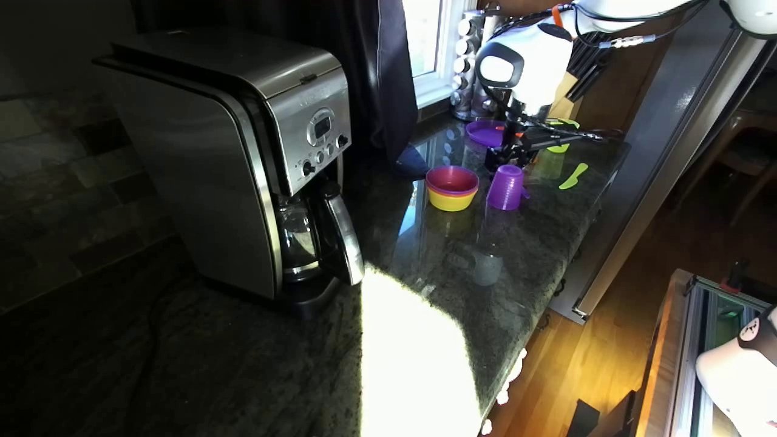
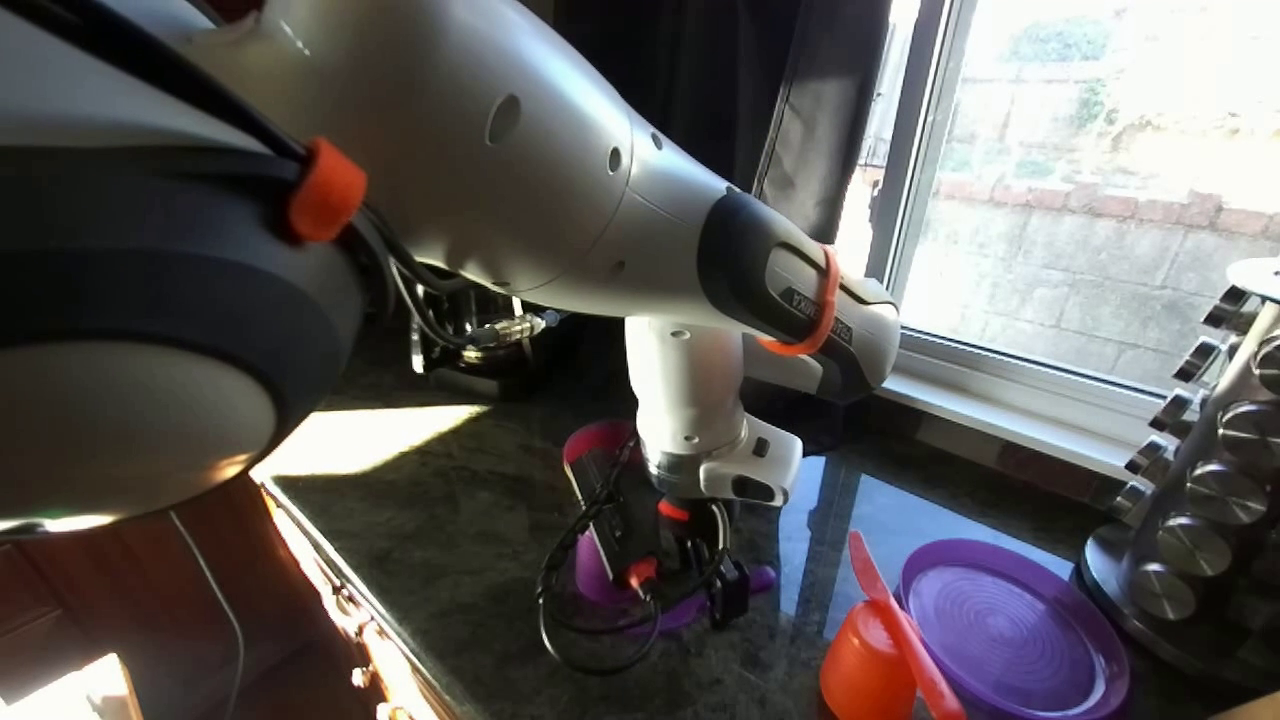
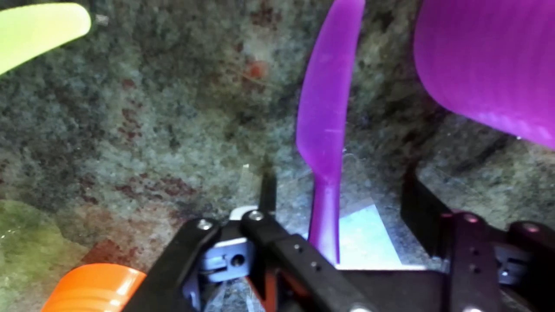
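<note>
"EMIKA" legible on the label (image 2: 806,306) of the arm (image 2: 590,200) — rest unclear around the orange band (image 2: 830,298). Display (image 1: 322,127) on the coffee maker (image 1: 218,170) — too small to read.

In both exterior views the white Panda arm (image 2: 560,180) reaches in from an upper corner, sloping downward to a bend ringed by an orange band (image 2: 818,315). Below the bend, the wrist (image 2: 690,390) drops almost vertically. Under it the Robotiq gripper (image 3: 340,208) points down, with black cables (image 2: 546,584) looping beside it. In the wrist view the gripper's two black fingers (image 3: 422,214) stand well apart, facing each other across a wide gap.
</note>
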Action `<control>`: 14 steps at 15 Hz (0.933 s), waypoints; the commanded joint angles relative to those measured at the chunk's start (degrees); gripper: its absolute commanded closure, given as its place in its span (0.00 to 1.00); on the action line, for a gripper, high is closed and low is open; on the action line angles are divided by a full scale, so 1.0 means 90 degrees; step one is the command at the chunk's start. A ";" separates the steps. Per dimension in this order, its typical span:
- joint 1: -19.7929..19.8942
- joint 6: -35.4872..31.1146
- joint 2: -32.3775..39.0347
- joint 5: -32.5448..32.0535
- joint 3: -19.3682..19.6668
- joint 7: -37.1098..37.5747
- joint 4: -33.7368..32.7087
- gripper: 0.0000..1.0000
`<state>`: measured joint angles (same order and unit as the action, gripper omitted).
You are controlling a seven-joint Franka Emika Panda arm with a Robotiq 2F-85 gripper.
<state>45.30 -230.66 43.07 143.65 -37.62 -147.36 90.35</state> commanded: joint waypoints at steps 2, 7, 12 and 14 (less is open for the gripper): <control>0.0038 -0.0483 0.0242 0.0021 -0.0182 -0.0140 -0.0213 0.68; -0.0038 -0.0695 0.0331 0.0039 -0.0189 0.0012 -0.0330 1.00; 0.0065 -0.0685 0.0050 0.0045 -0.0202 0.0066 -0.0105 0.96; 0.0175 -0.0611 -0.0153 0.0049 -0.0267 0.0047 0.0064 0.96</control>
<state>45.42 -235.03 43.91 143.58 -39.31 -145.56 88.98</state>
